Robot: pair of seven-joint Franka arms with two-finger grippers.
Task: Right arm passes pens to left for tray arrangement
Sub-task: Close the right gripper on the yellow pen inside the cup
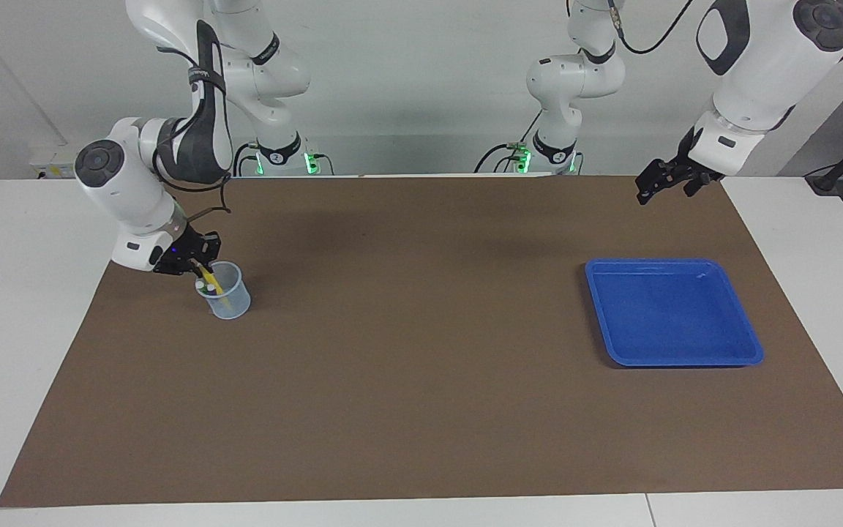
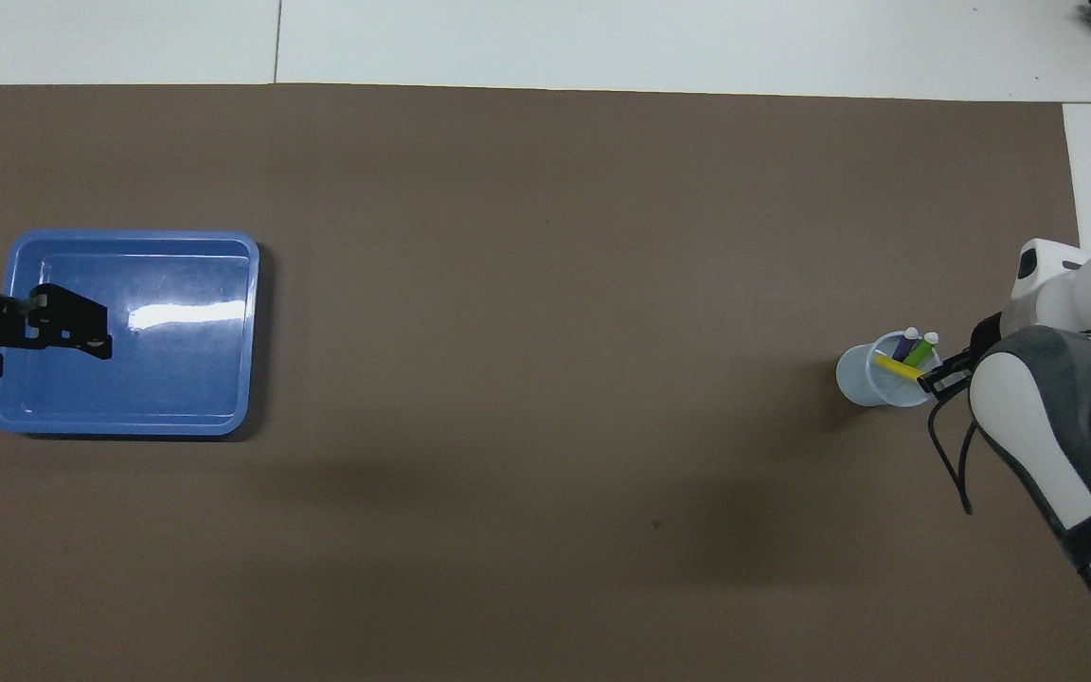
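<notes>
The right gripper (image 1: 200, 268) sits at the rim of the pale-blue cup (image 1: 227, 300), at the left of the facing view, with its fingers pinched together on the upper end of the yellow pen (image 1: 210, 279). That pen slants across the cup's mouth toward the gripper, which reads as a grasp taken high on the shaft so that it can be drawn up and out without catching the cup wall. In the overhead view, at the right edge of the frame, the purple pen (image 2: 904, 343) and the green pen (image 2: 921, 348) lean side by side against the cup's rim with their pale tips up, loose and apart from the gripper.

The cup stands on the brown mat (image 1: 421, 351) at the right arm's end of the table, handy to that arm alone, hence the hand-over the task calls for.

The left gripper (image 1: 667, 183) waits in the air at the upper right of the facing view, fingers spread apart and holding nothing; the overhead view shows it over the blue tray (image 1: 674, 359). The tray lies flat at the right of the facing view, with no pen in it, so the arranging has not yet begun.
</notes>
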